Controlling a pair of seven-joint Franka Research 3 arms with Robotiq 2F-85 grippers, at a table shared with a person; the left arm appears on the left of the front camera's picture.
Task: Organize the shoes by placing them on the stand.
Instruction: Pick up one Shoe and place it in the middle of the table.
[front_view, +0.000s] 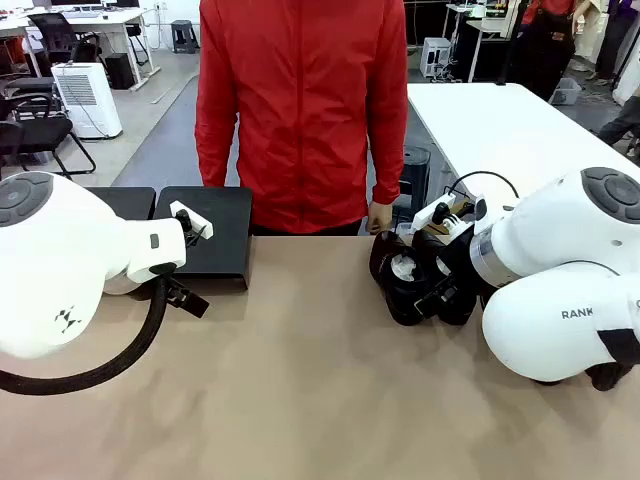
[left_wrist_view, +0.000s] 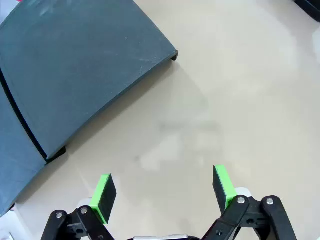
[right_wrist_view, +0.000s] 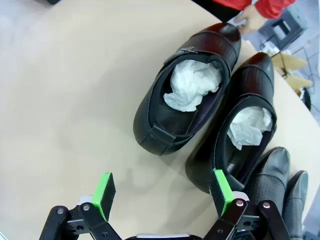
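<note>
Several black glossy shoes stand in a cluster (front_view: 415, 275) at the table's far right. Two of them (right_wrist_view: 187, 95) (right_wrist_view: 240, 130) hold crumpled white paper, and two darker ones (right_wrist_view: 275, 175) lie beside them. My right gripper (right_wrist_view: 163, 192) hovers open just above the heels, with nothing between its green pads (right_wrist_view: 105, 195). The black stand (front_view: 210, 235) sits at the far left edge, its top bare. My left gripper (left_wrist_view: 163, 192) hangs open over the bare table, just in front of the stand (left_wrist_view: 75, 65).
A person in a red jacket (front_view: 300, 110) stands at the far side. One of the person's hands (front_view: 380, 215) rests near the toes of the shoes. The table's middle (front_view: 320, 380) is free tan surface. A white table (front_view: 510, 125) stands behind at right.
</note>
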